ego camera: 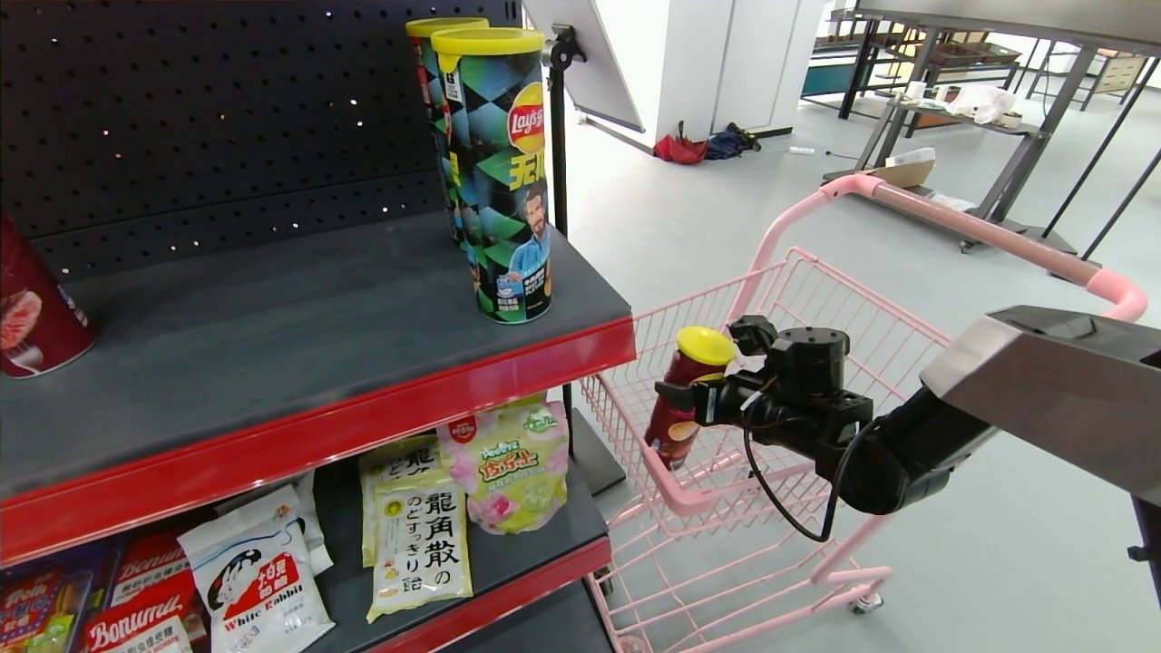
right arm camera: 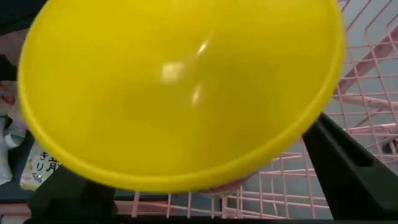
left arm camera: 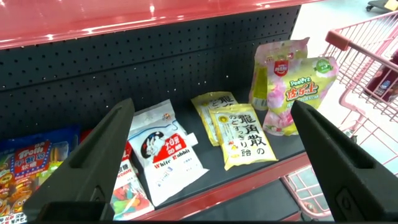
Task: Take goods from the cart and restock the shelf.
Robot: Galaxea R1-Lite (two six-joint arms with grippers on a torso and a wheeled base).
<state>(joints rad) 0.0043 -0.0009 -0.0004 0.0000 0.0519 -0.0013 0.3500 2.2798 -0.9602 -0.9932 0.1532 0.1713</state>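
My right gripper (ego camera: pixel 682 396) is open around a dark red chip can with a yellow lid (ego camera: pixel 687 392), upright at the near-left corner of the pink cart (ego camera: pixel 816 290). In the right wrist view the can's yellow lid (right arm camera: pixel 180 93) sits between the two fingers (right arm camera: pixel 348 168). Two green chip cans with yellow lids (ego camera: pixel 494 172) stand at the right end of the grey upper shelf (ego camera: pixel 272 336). My left gripper (left arm camera: pixel 211 168) is open and holds nothing, facing the lower shelf's snack bags (left arm camera: pixel 239 134).
A red can (ego camera: pixel 32 308) stands at the upper shelf's far left, with bare shelf between it and the green cans. The shelf has a red front lip (ego camera: pixel 363 408). Candy bags (ego camera: pixel 417 526) lie on the lower shelf. Tables (ego camera: pixel 980 100) stand behind the cart.
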